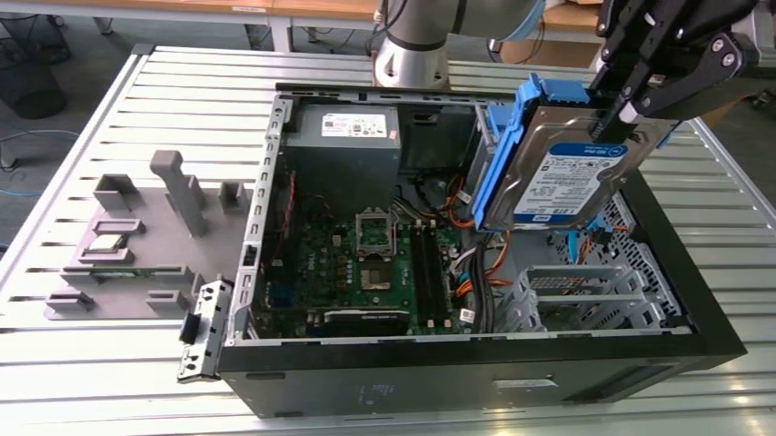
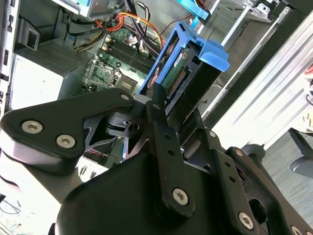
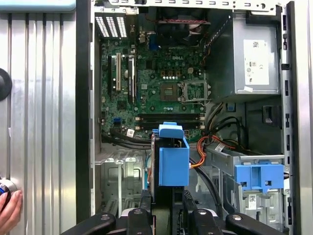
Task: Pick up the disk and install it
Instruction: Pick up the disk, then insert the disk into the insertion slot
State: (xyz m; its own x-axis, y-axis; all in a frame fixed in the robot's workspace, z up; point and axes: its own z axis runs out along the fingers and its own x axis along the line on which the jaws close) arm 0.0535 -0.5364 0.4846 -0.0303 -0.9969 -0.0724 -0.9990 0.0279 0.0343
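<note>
The gripper (image 1: 616,123) is closed on the disk (image 1: 576,177), held above the case (image 1: 461,381) at 2 o'clock in the exterior view: picked up, not yet installed.

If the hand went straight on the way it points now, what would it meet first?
The hand grips the disk, so the disk's lower end leads. It would probably meet the orange and black cables inside the computer case first, though depth is unclear.

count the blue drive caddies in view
2. One blue caddy frames the disk, held by the gripper above the open computer case; the other blue caddy sits on the drive cage inside. More may be hidden.
</note>
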